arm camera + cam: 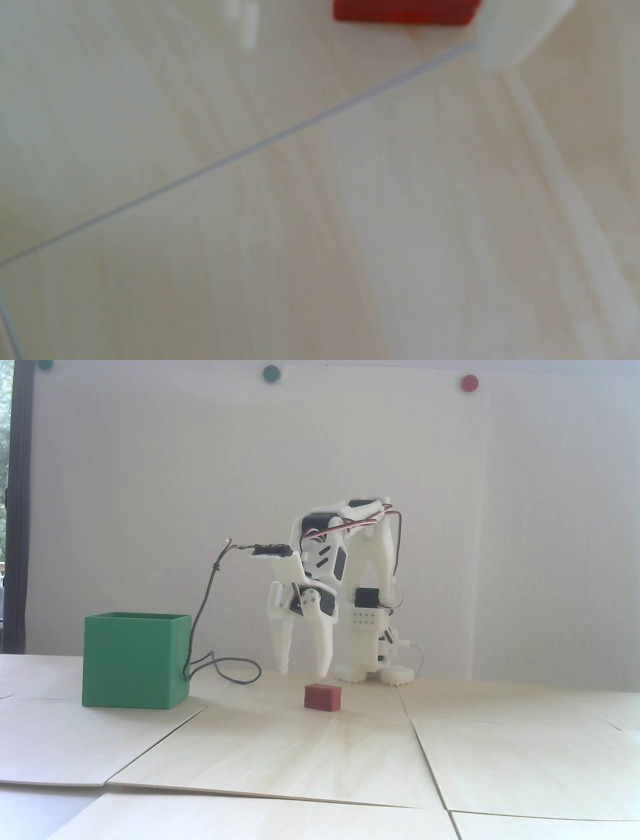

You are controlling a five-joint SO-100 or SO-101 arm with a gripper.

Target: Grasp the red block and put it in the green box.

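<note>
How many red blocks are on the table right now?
1: the red block lies on the table below the open tool, right of the green box. The box's inside is hidden.

Red block (323, 697): dull matte red, brighter red in the wrist view (405, 12). Green box (135, 660): plain mid-green, no markings. Gripper (303, 674) & arm (370, 570): white w/ black motor parts, red/white wires. Table (320, 750): pale cream wood grain, thin grey seams. Wall dots: green (270, 373), red (469, 382).

Wrist view, blurred: red block (405, 12) cut by the top edge, white fingertip (512, 31) in view by its right side, pale wood tabletop (346, 225) crossed by one diagonal seam (242, 155).
</note>
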